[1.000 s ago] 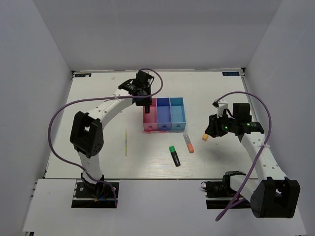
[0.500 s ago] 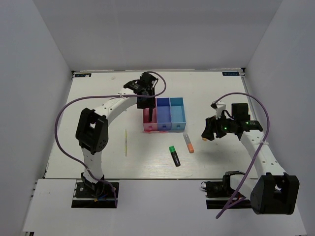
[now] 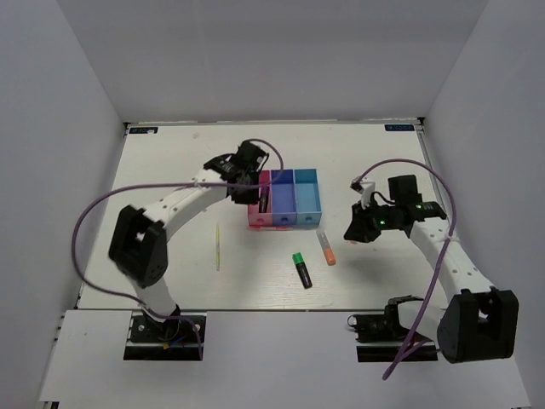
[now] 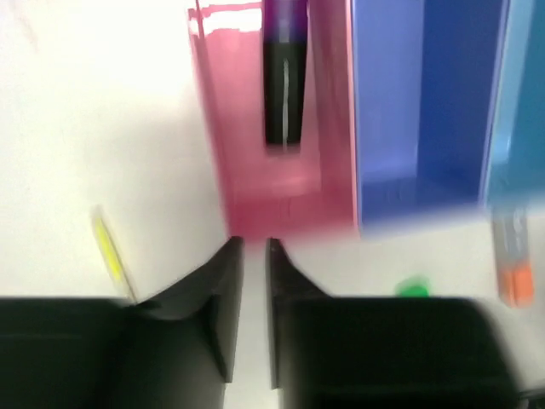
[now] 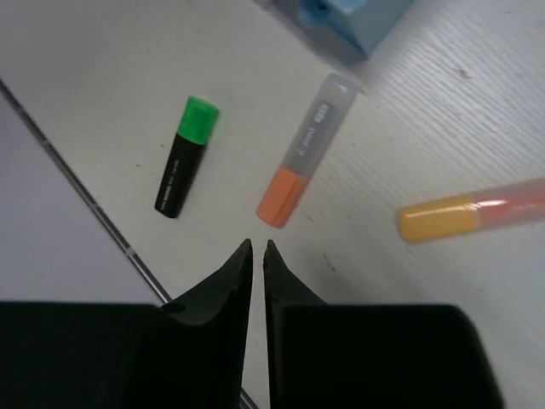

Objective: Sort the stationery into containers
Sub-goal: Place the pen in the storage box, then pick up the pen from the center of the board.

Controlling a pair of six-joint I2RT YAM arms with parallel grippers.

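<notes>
The three joined bins, pink, blue-purple and light blue, stand mid-table. The purple marker lies in the pink bin; it also shows in the left wrist view. My left gripper hovers above the pink bin, jaws almost together and empty. My right gripper is shut and empty above the table. The orange-grey marker, the green highlighter and the short orange-yellow one lie below it. A thin yellow stick lies left of the bins.
The orange-grey marker and the green highlighter lie just in front of the bins. White walls close the table on the left, right and back. Purple cables loop above both arms.
The purple marker, held upright over the pink bin before, now lies in that bin. My left gripper has let go and its arm shifted. My right gripper moved slightly left.
</notes>
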